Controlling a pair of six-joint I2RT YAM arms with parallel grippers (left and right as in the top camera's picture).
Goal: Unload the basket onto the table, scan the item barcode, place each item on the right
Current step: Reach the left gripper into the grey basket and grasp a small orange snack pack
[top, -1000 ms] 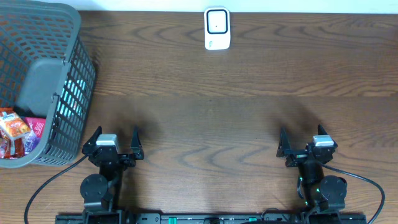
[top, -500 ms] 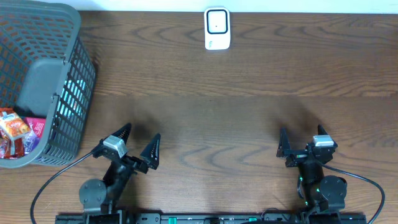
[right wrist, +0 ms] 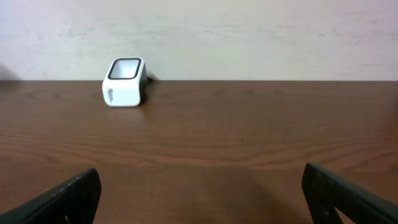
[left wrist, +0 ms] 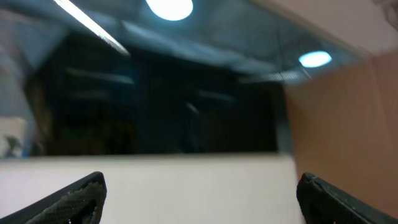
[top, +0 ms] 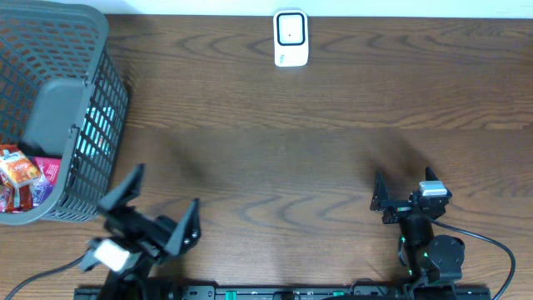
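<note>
The white barcode scanner [top: 291,37] stands at the far middle of the wooden table, and the right wrist view shows the scanner [right wrist: 124,82] ahead to the left. Colourful snack packets [top: 20,177] lie inside the grey mesh basket [top: 79,100] at the left; an item apart from these does not show. My left gripper [top: 158,206] is raised near the front left, open and empty, tilted up so the left wrist view shows only its fingertips [left wrist: 69,200] against a wall and ceiling lights. My right gripper [top: 405,190] rests at the front right, open and empty.
The basket's near wall [top: 104,137] stands close to the left gripper's left finger. A pale wall [right wrist: 249,37] runs behind the table's far edge. Cables trail from both arm bases along the front edge.
The left arm has lifted and swung its gripper toward the front left, tilting the wrist camera upward off the table. The right arm has not moved.
</note>
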